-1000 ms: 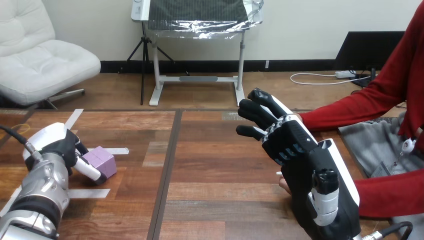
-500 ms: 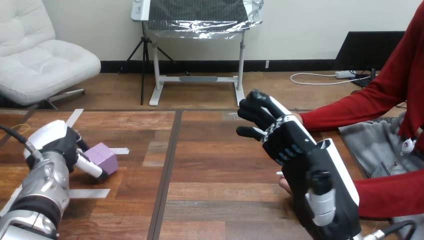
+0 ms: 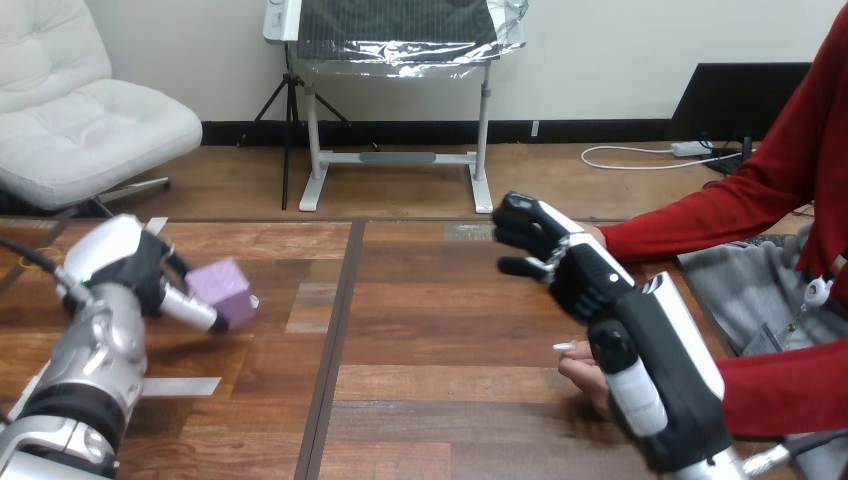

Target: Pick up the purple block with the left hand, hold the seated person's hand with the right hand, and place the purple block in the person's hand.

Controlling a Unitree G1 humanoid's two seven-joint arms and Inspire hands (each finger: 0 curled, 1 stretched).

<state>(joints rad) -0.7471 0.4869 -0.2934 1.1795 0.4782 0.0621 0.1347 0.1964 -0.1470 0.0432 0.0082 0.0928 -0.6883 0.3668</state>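
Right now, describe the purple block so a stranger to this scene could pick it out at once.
Start at the wooden table and go to its left part, where the left hand is. The block sits pinched in that hand's fingers. It is the only purple thing, a small cube, unlike the flat white tape strips on the wood near it.

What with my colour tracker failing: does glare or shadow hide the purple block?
Head view: no glare on the purple block; its top face is bright, its lower side dimmer; the left hand covers its lower left edge.
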